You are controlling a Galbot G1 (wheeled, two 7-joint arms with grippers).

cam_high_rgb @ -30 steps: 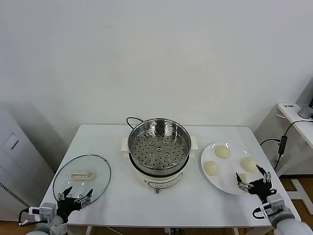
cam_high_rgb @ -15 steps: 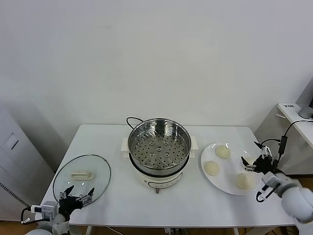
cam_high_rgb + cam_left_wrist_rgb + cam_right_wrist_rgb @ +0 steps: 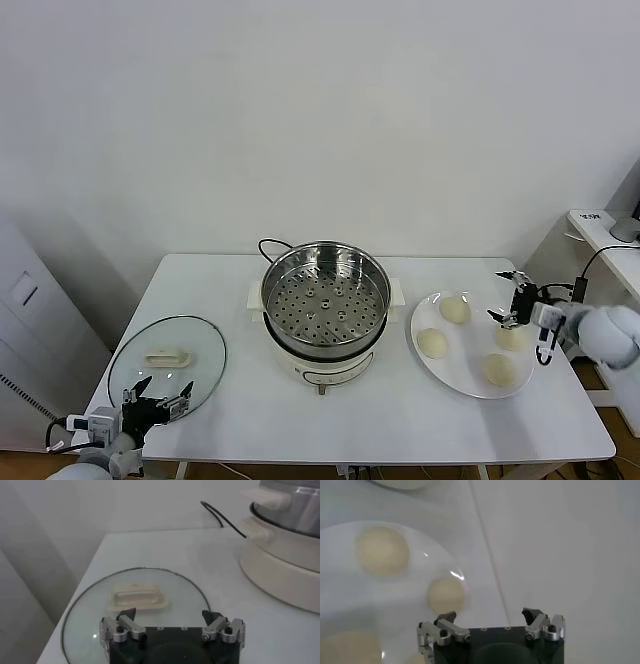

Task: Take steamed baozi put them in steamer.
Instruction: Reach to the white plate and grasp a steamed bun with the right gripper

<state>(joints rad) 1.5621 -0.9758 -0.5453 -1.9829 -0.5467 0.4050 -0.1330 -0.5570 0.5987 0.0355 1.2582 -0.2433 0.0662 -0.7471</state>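
Over the plate's (image 3: 470, 385) right edge, your right gripper (image 3: 511, 298) is hovering, jaws spread wide, holding nothing. 4 steamed baozi (image 3: 455, 310) are sitting on it, the steamer (image 3: 325, 300) waiting at table centre. You're keeping well above the buns. Left gripper (image 3: 155, 398) is idling wide by the glass lid (image 3: 168, 360).

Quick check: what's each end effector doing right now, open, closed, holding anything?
Left end effector: open, empty, over the glass lid.
Right end effector: open, empty, above the plate of baozi.
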